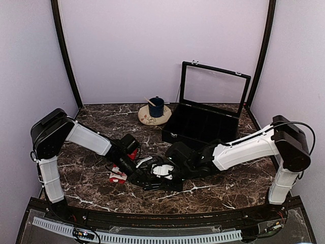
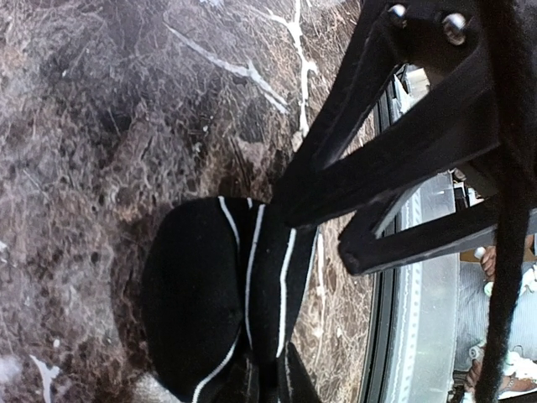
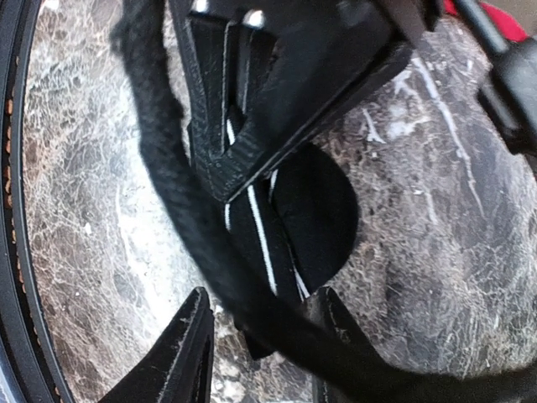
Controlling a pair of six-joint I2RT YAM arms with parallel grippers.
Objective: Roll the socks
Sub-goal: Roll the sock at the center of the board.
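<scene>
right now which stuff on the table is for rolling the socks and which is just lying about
For the job:
black striped sock
red sock

Just lying about:
blue mug
plate under the mug
black box with its lid up

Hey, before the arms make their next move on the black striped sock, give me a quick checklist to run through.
1. Left claw gripping the black sock: ok, it is shut on the striped end.
2. Right claw open: ok, its fingers straddle the sock.
3. Sock rolled: not ok, it looks mostly flat.
4. Red sock clear of both claws: ok, it lies apart from them.
5. Black cable clear of the sock: cannot tell, it crosses the right wrist view in front of it.
</scene>
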